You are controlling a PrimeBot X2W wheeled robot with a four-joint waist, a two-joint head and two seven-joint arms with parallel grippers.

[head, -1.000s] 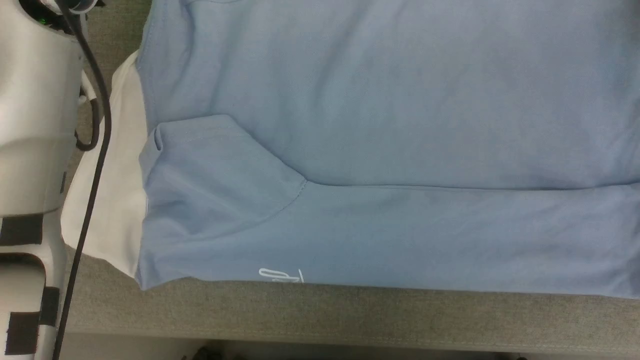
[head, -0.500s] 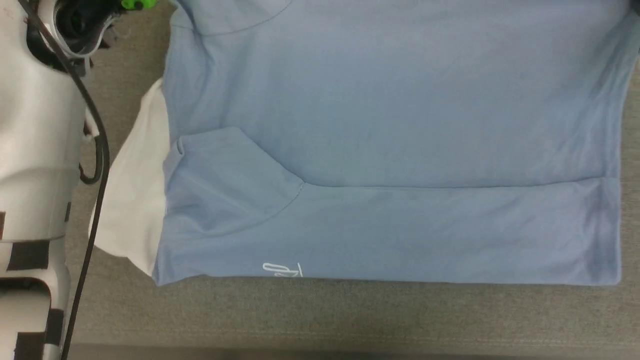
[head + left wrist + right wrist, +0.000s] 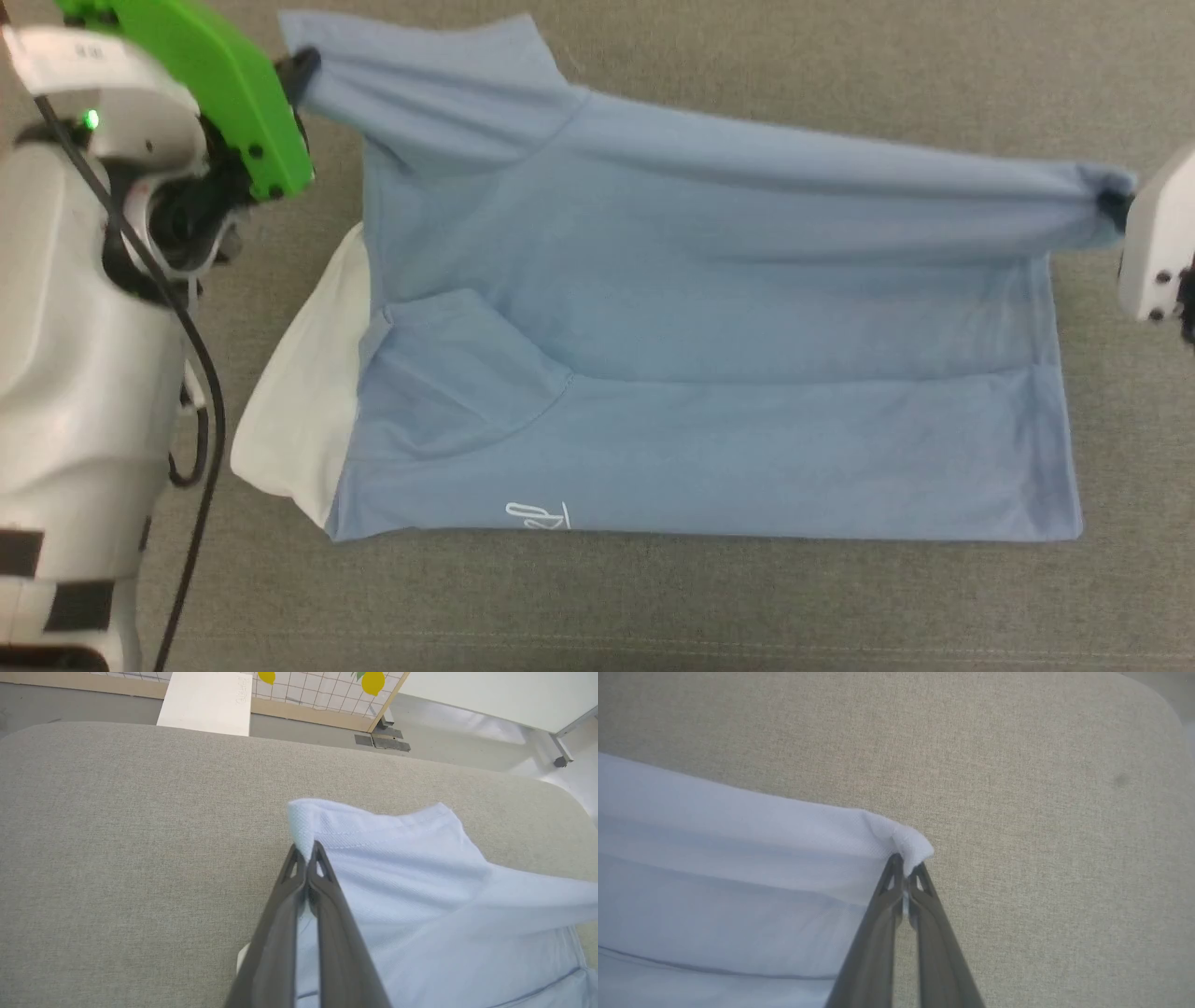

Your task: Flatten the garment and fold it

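Garment (image 3: 709, 373) far corners pinched in left jaws, right jaws; stretched between.

head cam: above, facing down, whole garment (image 3: 709, 308) on desk (image 3: 653, 607) | left wrist cam: close along left hand (image 3: 306, 851), facing far desk edge | right wrist cam: close along right hand (image 3: 906, 863) | shared: garment's lifted edge
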